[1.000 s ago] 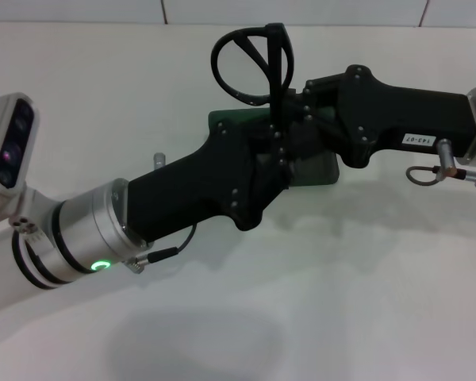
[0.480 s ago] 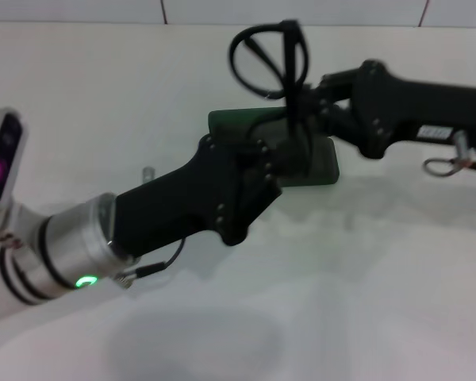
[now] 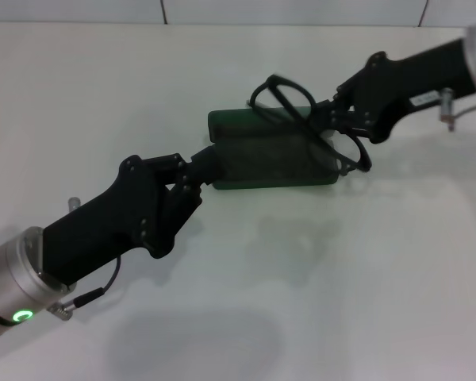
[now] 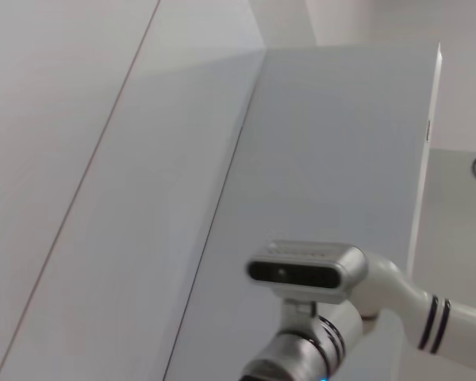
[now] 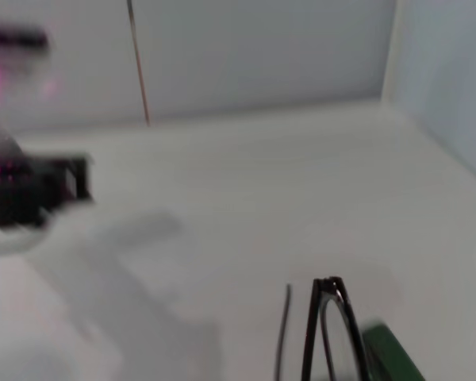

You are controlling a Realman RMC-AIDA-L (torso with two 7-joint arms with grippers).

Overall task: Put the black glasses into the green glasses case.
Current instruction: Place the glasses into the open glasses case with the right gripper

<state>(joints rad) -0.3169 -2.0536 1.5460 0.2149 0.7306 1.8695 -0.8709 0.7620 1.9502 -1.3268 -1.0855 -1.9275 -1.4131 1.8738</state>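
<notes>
Two grippers: both at the green glasses case.
Left gripper: fingers closed above the case's left end.
Right gripper: clamped on the black glasses, held over the case's right end.

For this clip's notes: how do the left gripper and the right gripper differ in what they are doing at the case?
The left gripper hovers over the green glasses case at its left end, while the right gripper is at its right end. The right gripper holds the black glasses over the case; the left gripper carries nothing. The left arm reaches in from the lower left, the right from the upper right. Both are black.
</notes>
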